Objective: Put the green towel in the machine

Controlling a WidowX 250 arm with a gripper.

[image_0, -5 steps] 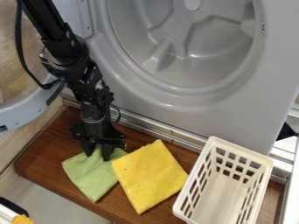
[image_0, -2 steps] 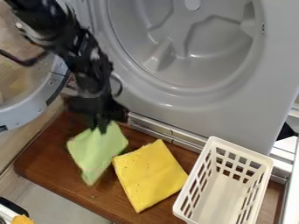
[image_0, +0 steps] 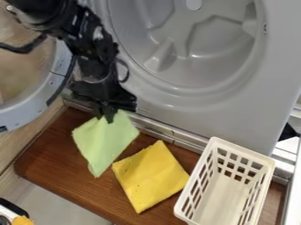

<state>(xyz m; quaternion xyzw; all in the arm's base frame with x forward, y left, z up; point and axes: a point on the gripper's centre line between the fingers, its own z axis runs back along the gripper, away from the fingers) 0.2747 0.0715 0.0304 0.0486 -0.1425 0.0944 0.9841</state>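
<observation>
Gripper (image_0: 106, 117), black two-fingered, pinches green cloth towel (image_0: 106, 143). Low lift could snag it on round grey rim (image_0: 189, 91).

no readable text, label, brand, number or sign, small pale marks on the black arm (image_0: 82, 33) at the upper left of the frame, a tiny mark on the gray machine (image_0: 253, 103) at the upper right, too small to make out

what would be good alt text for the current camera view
A black robot gripper holds a green towel by its upper edge, in front of a gray machine with its round door open. Below, a yellow cloth and a white plastic basket sit on a brown wooden board.
</observation>
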